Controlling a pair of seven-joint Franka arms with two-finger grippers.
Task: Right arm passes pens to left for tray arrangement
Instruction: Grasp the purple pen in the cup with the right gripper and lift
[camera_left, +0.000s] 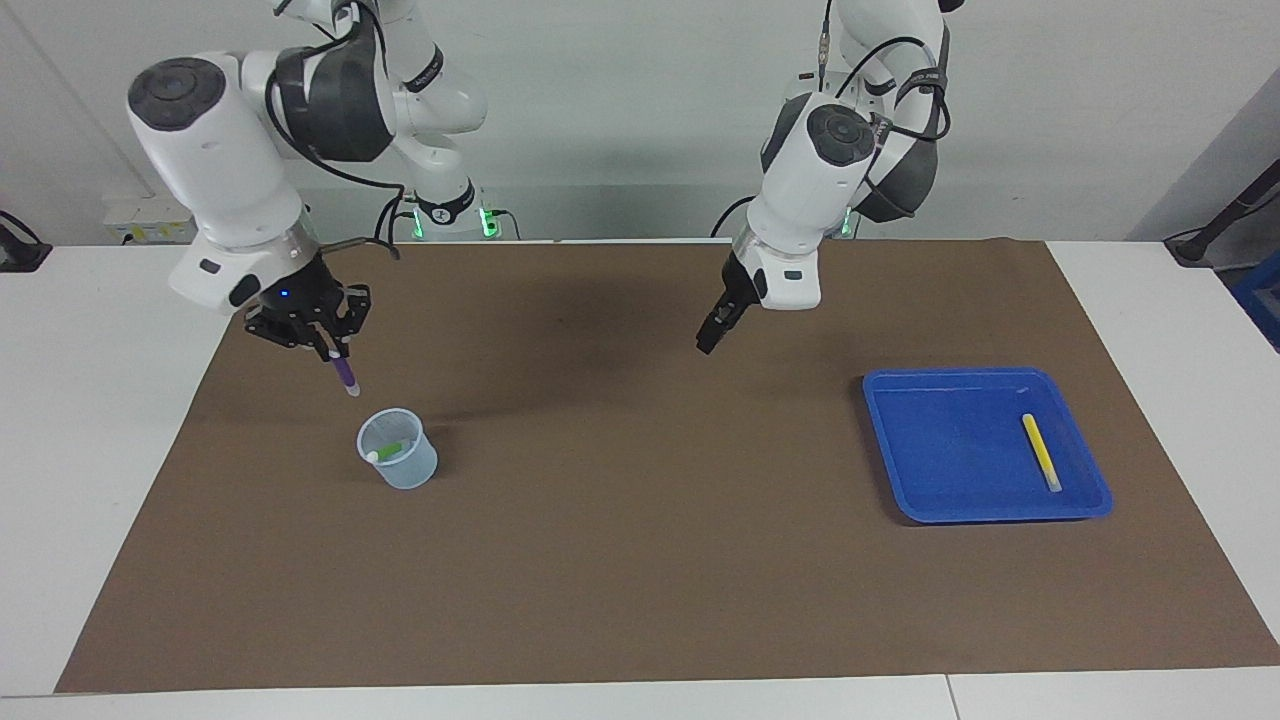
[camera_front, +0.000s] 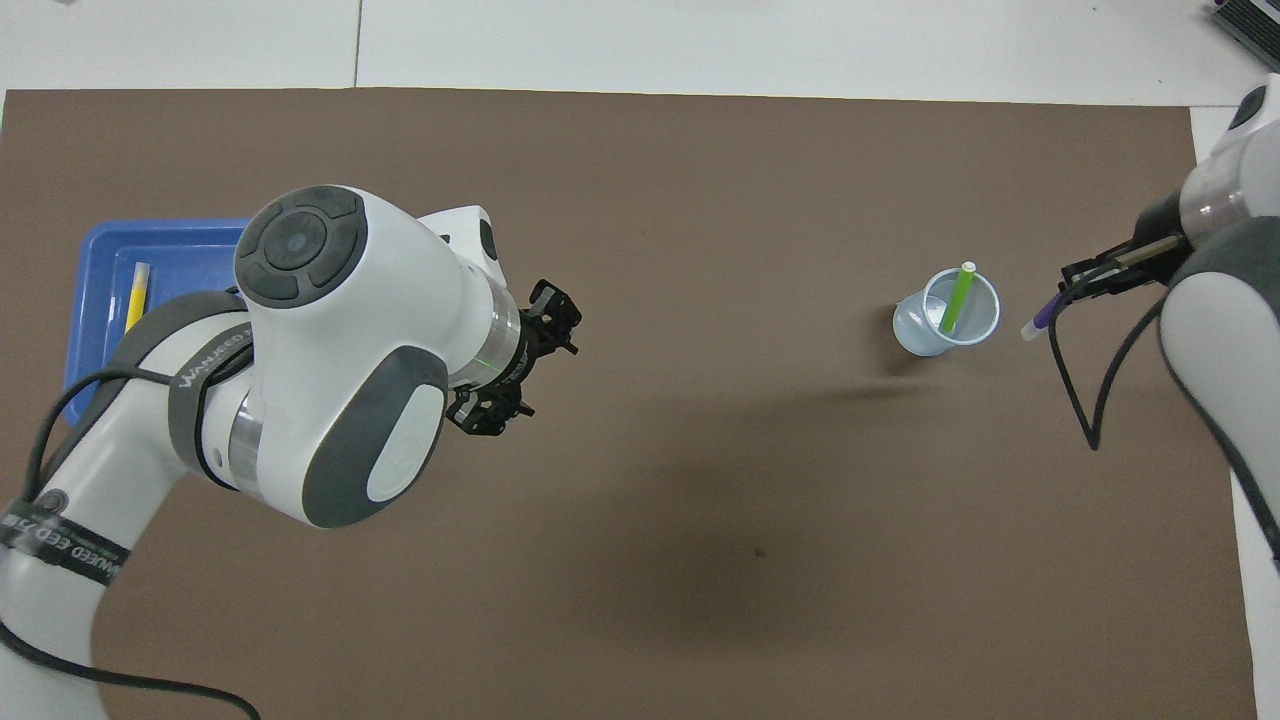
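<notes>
Three pens are showing on my table. One purple pen is hanging from my right gripper, which is pinching its top end tight, so the white tip is pointing down. My right gripper is up in the air over the brown mat, toward the right arm's end of the table, and it is not over the cup. A little blue light is glowing at its base.

One green pen is leaning inside the small pale cup. That cup is standing on the mat, well apart from the tray.

One yellow pen is lying flat in the blue tray, close to the tray's edge at the left arm's end of the table. No other pen is sharing the tray with it.

My left gripper is hanging in the air over the bare mat, between the cup and the tray, and closer to the tray. It is pointing down and toward the middle of the table. Its fingers are standing apart, and they are holding nothing. Both of my white arms are bending down over the table from my end.
</notes>
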